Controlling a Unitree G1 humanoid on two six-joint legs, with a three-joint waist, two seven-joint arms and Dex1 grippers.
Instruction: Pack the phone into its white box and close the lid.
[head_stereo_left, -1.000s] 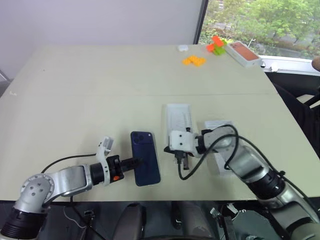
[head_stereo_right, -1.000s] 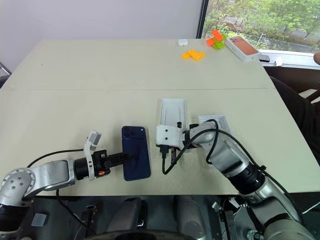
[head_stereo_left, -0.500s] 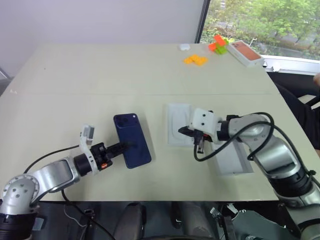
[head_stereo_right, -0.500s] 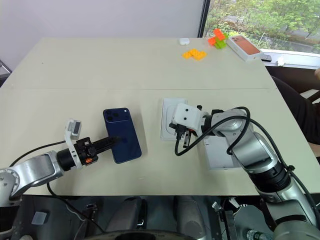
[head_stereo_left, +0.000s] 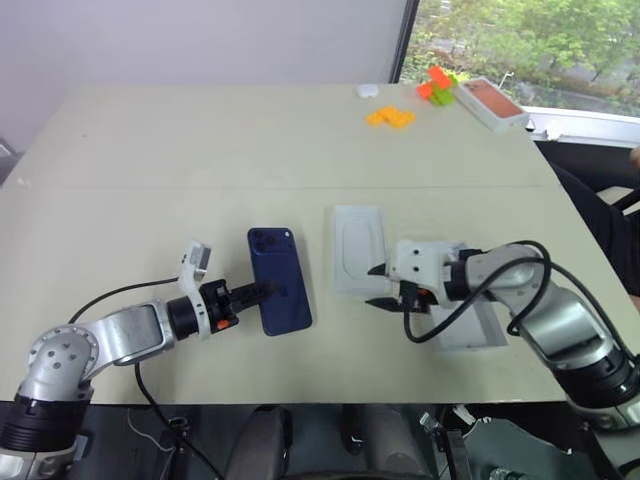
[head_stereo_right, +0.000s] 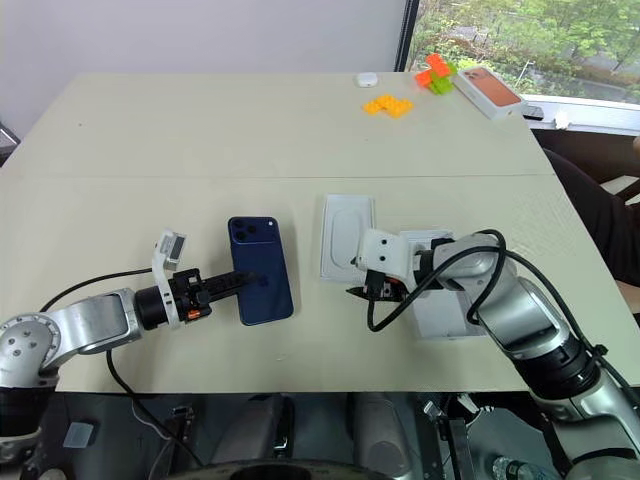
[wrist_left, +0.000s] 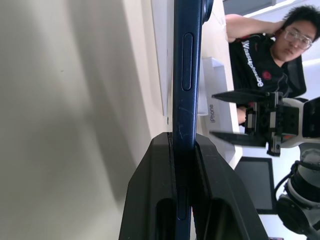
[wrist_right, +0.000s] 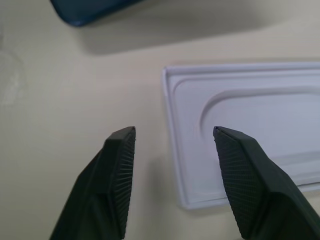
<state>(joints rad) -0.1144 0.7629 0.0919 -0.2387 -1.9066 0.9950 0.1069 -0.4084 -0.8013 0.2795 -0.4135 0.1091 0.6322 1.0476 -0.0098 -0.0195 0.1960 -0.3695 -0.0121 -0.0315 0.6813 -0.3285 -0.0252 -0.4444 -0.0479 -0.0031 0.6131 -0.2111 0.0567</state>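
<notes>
- Navy-blue and glossy, the phone (head_stereo_left: 279, 293) is clamped edge-on in my left gripper (head_stereo_left: 262, 292), its back with the camera cluster facing up, held just above the beige table (head_stereo_left: 200, 170).
- My left fingers (wrist_left: 150, 200) press on both faces of the phone near the middle of its length.
- My right gripper (head_stereo_left: 381, 285) grasps nothing; its jaws stand apart over the near corner of the white moulded insert (head_stereo_left: 358, 248), one finger on each side of that insert's edge.
- White cardboard, the lid (head_stereo_left: 470, 320) lies on the table under my right forearm, just beside the insert.
- Whether the white box sits there too I cannot tell.
- Orange and green blocks (head_stereo_left: 412, 100) and a box with an orange phone picture (head_stereo_left: 488, 104) lie at the table's far edge.
</notes>
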